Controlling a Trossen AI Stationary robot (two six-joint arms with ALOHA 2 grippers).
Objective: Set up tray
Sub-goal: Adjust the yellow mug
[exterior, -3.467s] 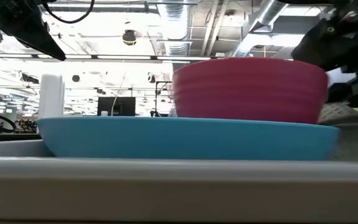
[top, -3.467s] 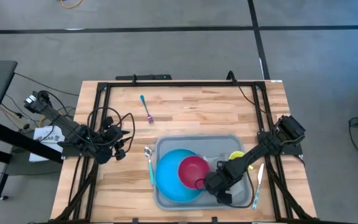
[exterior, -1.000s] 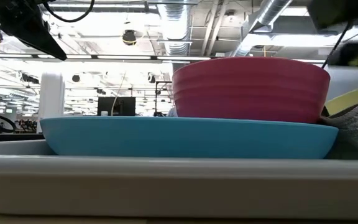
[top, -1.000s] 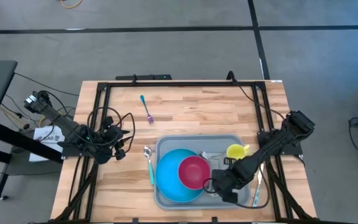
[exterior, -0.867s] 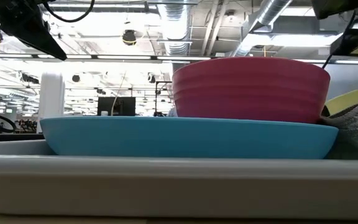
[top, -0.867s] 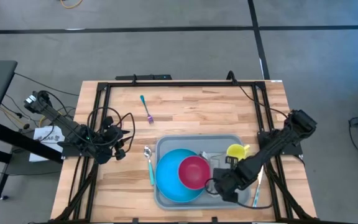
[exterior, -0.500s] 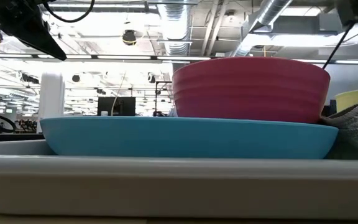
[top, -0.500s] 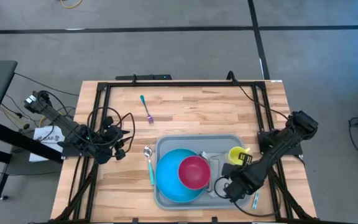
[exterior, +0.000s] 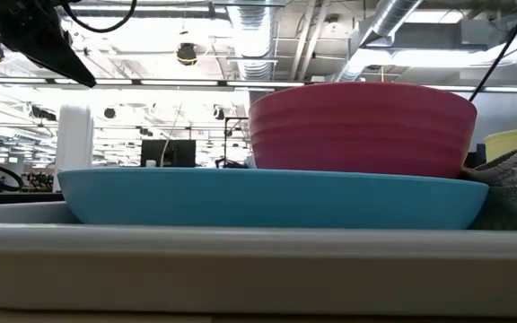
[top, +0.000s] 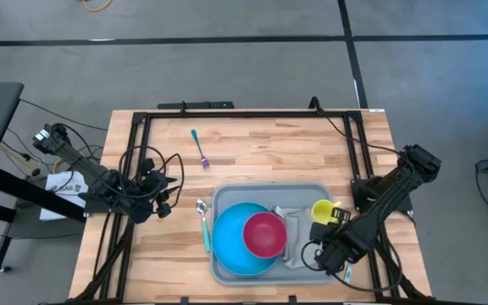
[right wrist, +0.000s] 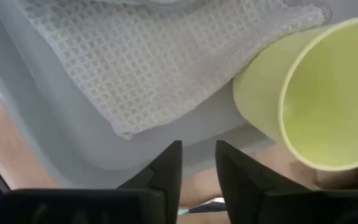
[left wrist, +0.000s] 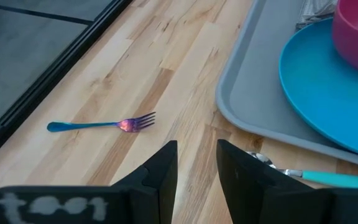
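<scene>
Both hands empty, slightly open; right hand point(top: 335, 257) hides tray point(top: 227, 196) corner, left hand point(top: 161, 206) idle.

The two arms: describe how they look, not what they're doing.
Both arms are dark, near-black jointed links with loose black cables looping alongside. The left arm's tool ends in two flat, matte black fingers; a blurred white marking shows on the body beneath them. The right arm's tool has the same two dark blade-like fingers.

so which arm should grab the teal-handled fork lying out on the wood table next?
Left, probably. The left gripper waits beside the tray's left side, and the fork lies in open view just ahead of its fingers. The right gripper sits at the tray's near right corner.
</scene>
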